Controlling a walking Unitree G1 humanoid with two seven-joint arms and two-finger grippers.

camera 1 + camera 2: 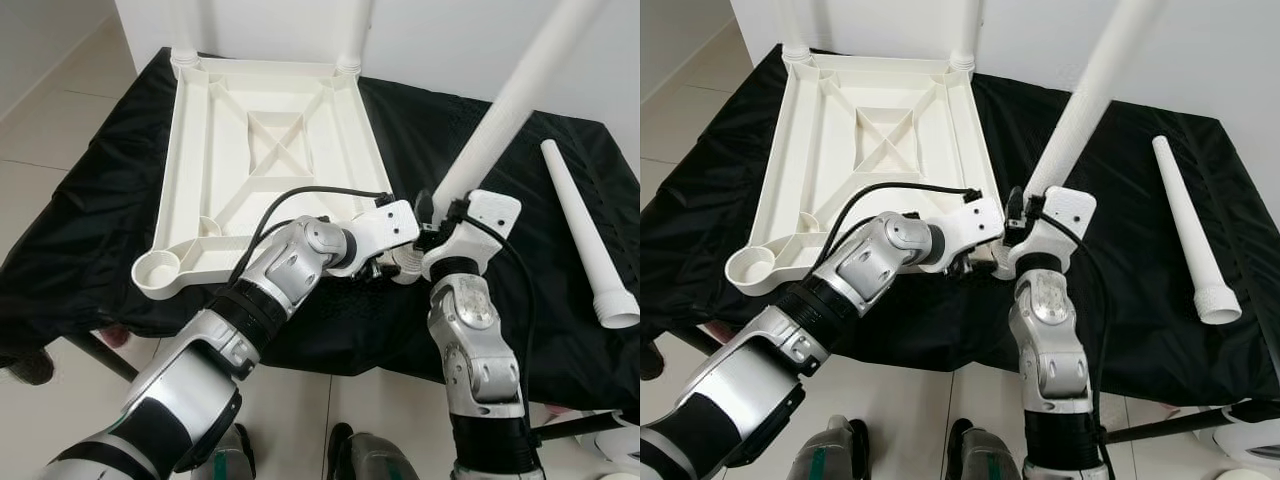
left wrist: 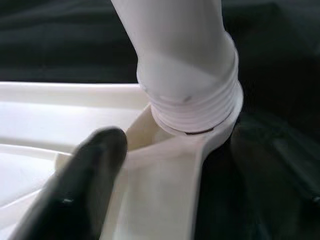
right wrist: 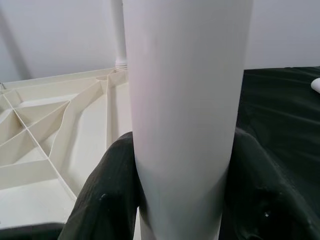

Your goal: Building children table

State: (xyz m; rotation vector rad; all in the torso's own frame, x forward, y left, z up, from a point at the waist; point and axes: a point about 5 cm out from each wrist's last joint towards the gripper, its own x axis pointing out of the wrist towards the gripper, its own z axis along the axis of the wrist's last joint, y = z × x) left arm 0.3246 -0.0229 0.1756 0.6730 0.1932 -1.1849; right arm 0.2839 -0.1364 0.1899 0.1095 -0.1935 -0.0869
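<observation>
A white table top (image 1: pixel 262 140) lies upside down on a black-covered table (image 1: pixel 90 200). Two white legs (image 1: pixel 352 40) stand in its far corners. My right gripper (image 1: pixel 440 215) is shut on a third white leg (image 1: pixel 500 110), which tilts up to the right. The fingers (image 3: pixel 107 200) press on both sides of the leg (image 3: pixel 185 110). Its threaded end (image 2: pixel 200 107) sits at the near right corner socket, slightly askew. My left gripper (image 1: pixel 385 268) is at that same corner, with one black finger (image 2: pixel 80 185) over the table top's rim.
A fourth loose leg (image 1: pixel 585 220) lies on the cloth at the right. The near left corner socket (image 1: pixel 160 268) lies on the cloth near the table's front edge. Tiled floor lies to the left and below, and a white wall rises behind.
</observation>
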